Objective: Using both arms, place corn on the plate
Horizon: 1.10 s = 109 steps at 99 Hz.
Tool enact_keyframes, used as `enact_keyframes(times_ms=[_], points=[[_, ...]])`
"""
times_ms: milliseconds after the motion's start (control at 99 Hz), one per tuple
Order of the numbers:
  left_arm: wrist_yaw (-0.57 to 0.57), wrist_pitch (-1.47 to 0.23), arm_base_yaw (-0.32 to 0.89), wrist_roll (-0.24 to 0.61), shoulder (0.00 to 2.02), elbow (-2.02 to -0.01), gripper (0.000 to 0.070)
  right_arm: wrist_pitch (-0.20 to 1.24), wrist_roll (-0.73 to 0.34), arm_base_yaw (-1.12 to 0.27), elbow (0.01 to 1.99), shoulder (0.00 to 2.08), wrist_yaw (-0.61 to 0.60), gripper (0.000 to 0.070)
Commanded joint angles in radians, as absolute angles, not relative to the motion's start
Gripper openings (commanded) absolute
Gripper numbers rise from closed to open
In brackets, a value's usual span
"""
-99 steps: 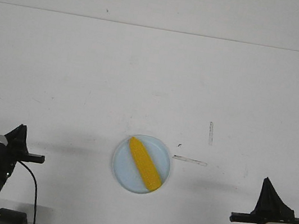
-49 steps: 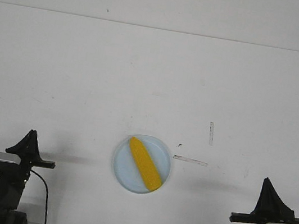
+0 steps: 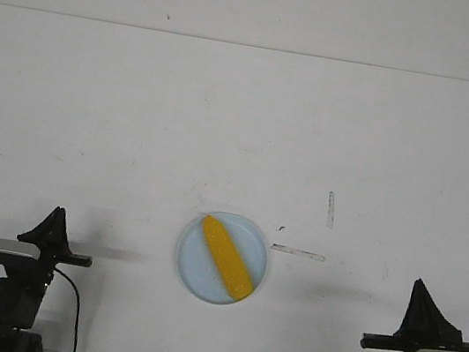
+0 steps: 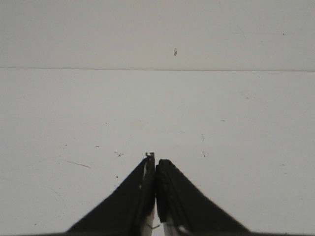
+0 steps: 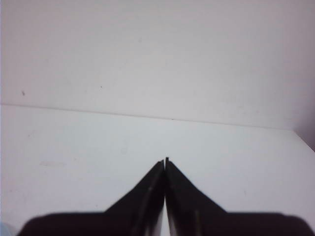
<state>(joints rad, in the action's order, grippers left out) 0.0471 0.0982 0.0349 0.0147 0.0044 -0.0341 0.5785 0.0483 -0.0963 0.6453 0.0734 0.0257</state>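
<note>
The left arm [image 3: 16, 284] has pulled back low in the lower left, its gripper [image 4: 155, 164] pinched together on nothing. The right gripper [image 5: 165, 164] is pinched together too. The corn [image 3: 227, 258] lies on the plate [image 3: 192, 259], lower middle, so the job looks finished.

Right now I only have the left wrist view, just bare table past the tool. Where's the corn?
Observer: The corn lies diagonally on the plate, near the table's front edge, between the two arms.
Operator: Is the right tool holding anything?
Observer: No. The right tool is shut and empty, with only bare table ahead of it.
Operator: Is my left tool close to the plate?
Observer: No. In the front view the left tool sits well off to the plate's left, apart from it.
</note>
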Motion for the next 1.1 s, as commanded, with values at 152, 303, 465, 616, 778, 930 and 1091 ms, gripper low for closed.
enact_keyframes(times_ms=[152, 303, 465, 616, 778, 930, 1091], points=[[0.046, 0.113, 0.033, 0.012, 0.003, -0.014, 0.0000, 0.569, 0.052, -0.097, 0.656, 0.072, 0.026, 0.0001], [0.046, 0.113, 0.033, 0.013, 0.003, -0.014, 0.0000, 0.569, 0.052, -0.097, 0.656, 0.072, 0.026, 0.0001], [0.046, 0.113, 0.033, 0.012, 0.003, -0.014, 0.0000, 0.569, 0.052, -0.097, 0.656, 0.072, 0.026, 0.0001], [0.046, 0.113, 0.033, 0.012, 0.003, -0.014, 0.0000, 0.561, 0.058, -0.088, 0.655, 0.072, 0.025, 0.0001], [0.046, 0.113, 0.033, 0.012, 0.003, -0.014, 0.0000, 0.443, 0.057, -0.047, 0.562, 0.071, 0.025, 0.0001], [0.046, 0.113, 0.033, 0.012, 0.003, -0.014, 0.0000, 0.316, 0.033, 0.015, 0.392, 0.068, 0.006, 0.0001], [0.046, 0.113, 0.033, 0.013, 0.003, -0.014, 0.0000, 0.160, -0.023, 0.040, 0.204, 0.028, -0.009, 0.0001]])
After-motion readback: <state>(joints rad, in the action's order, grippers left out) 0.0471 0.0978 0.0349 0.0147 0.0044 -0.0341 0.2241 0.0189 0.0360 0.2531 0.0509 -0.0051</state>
